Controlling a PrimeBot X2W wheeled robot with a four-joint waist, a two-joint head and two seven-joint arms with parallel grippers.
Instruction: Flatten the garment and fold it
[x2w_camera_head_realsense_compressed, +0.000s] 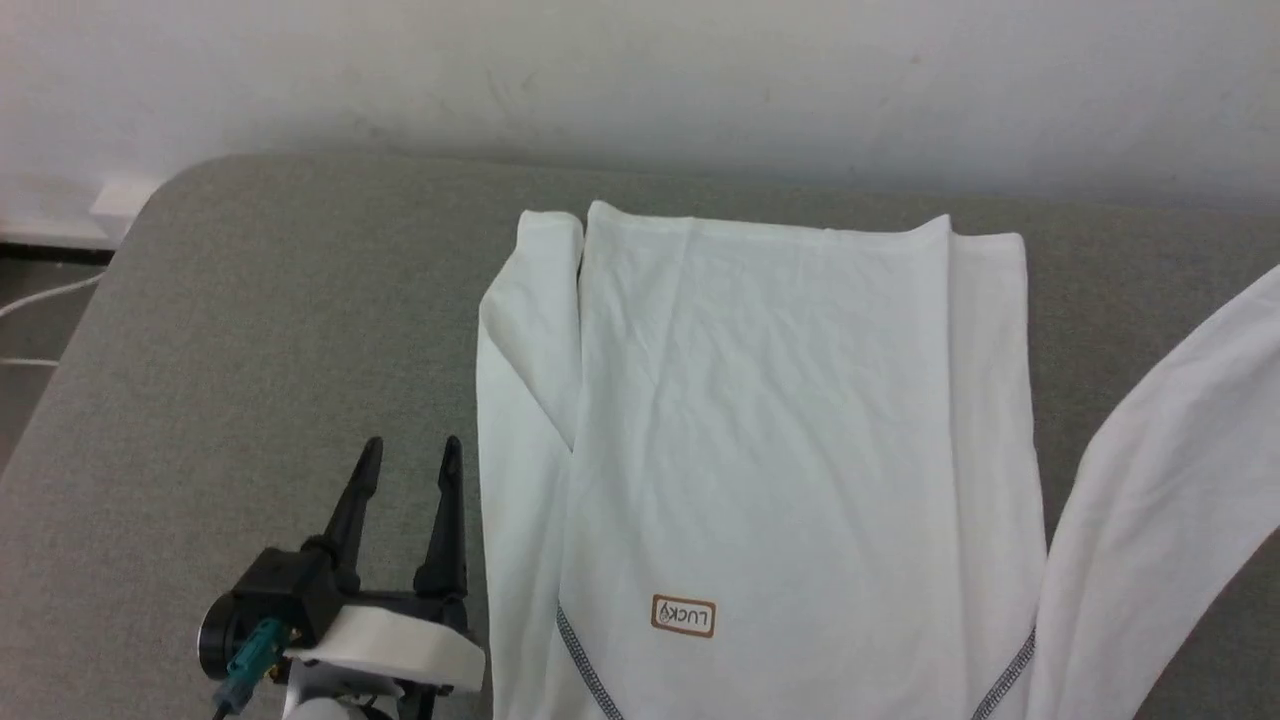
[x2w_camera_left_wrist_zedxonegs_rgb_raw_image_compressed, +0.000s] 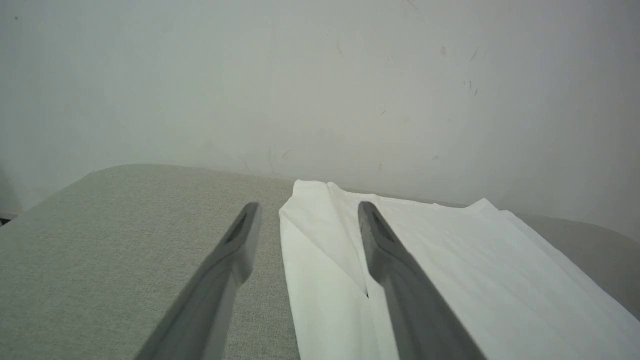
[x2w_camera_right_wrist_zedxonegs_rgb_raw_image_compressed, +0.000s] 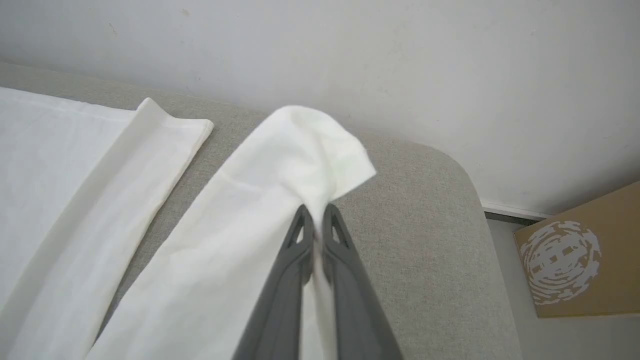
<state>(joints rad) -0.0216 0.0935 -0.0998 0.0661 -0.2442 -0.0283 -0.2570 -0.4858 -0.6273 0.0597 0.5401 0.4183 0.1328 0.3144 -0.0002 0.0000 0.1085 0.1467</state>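
Surface: grey padded table (x2w_camera_head_realsense_compressed: 280, 300) against a white wall; the garment (x2w_camera_head_realsense_compressed: 760, 400) lies on it, body spread flat.
Left gripper (x2w_camera_head_realsense_compressed: 412, 447): fingers apart, empty, just beside the garment's left edge.
Right gripper (x2w_camera_right_wrist_zedxonegs_rgb_raw_image_compressed: 316, 210): I have it clamped on a raised strip of the garment's right side.
Progress: I judge flattening done and the left edge layered; the right-side fold is in hand, crosswise folds left.

Bare room — white wall (x2w_camera_head_realsense_compressed: 640, 70), padded table (x2w_camera_head_realsense_compressed: 250, 330) (grey)

Left gripper (x2w_camera_head_realsense_compressed: 411, 450) open, right gripper (x2w_camera_right_wrist_zedxonegs_rgb_raw_image_compressed: 316, 212) clamped.
Left jaws spread wide, holding nothing; right jaws pinched tight on shirt (x2w_camera_right_wrist_zedxonegs_rgb_raw_image_compressed: 240, 210).
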